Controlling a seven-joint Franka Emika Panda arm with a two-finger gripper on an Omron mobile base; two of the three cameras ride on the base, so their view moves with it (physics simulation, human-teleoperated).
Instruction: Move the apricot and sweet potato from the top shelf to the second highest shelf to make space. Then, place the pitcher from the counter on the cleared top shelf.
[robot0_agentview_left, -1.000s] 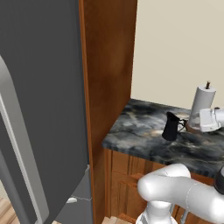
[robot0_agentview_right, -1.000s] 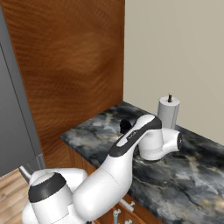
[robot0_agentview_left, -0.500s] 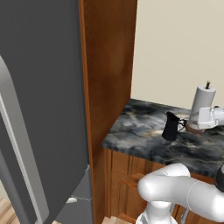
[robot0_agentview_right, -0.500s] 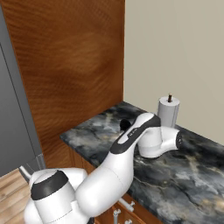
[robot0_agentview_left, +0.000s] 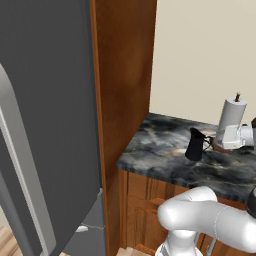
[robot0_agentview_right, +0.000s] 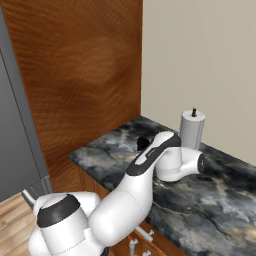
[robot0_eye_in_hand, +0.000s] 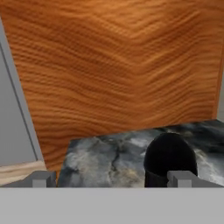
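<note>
The pitcher (robot0_agentview_left: 195, 145) is a tall black jug standing upright on the counter (robot0_agentview_left: 160, 152), near its left end. In the hand view the pitcher (robot0_eye_in_hand: 169, 159) rises just ahead of my gripper (robot0_eye_in_hand: 112, 178), close to the right fingertip (robot0_eye_in_hand: 181, 177). The jaws stand wide apart with nothing between them. In the left base view my gripper (robot0_agentview_left: 225, 137) hovers just right of the jug, apart from it. My arm covers most of the pitcher (robot0_agentview_right: 143, 142) in the right base view. The apricot, sweet potato, top shelf and second highest shelf are out of view.
A white paper towel roll (robot0_agentview_left: 231, 117) stands on the counter right behind my hand. A tall reddish-brown wooden panel (robot0_agentview_left: 120, 90) rises at the counter's left end. Left of it is the grey fridge door (robot0_agentview_left: 45, 125). A beige wall backs the counter.
My hand has shifted slightly toward the pitcher. The jaws stay wide open and the pitcher has not moved.
</note>
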